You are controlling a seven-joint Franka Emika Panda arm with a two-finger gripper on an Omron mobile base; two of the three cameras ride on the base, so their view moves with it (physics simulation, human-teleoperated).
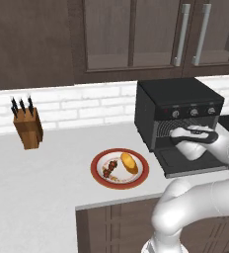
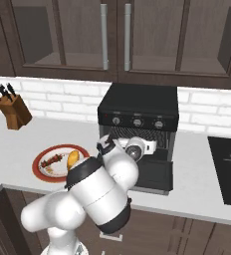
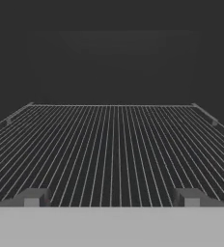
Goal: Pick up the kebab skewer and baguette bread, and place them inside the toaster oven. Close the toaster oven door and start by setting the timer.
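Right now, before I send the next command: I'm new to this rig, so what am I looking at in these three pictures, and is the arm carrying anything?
The machine is a white robot arm with a two-finger gripper, in a rendered kitchen. Two pictures come from cameras on its base, one behind the arm to its left and one to its right. The third looks out from the hand itself.

On the counter stands a black toaster oven with its toaster oven door dropped open. The hand is reaching into the opening. The hand view looks along the bare wire rack, with the two grey fingertips set wide apart and nothing between them, so the gripper is open and holds nothing.

The kebab skewer and the baguette bread lie side by side on a red-rimmed plate left of the oven. A knife block stands further left.
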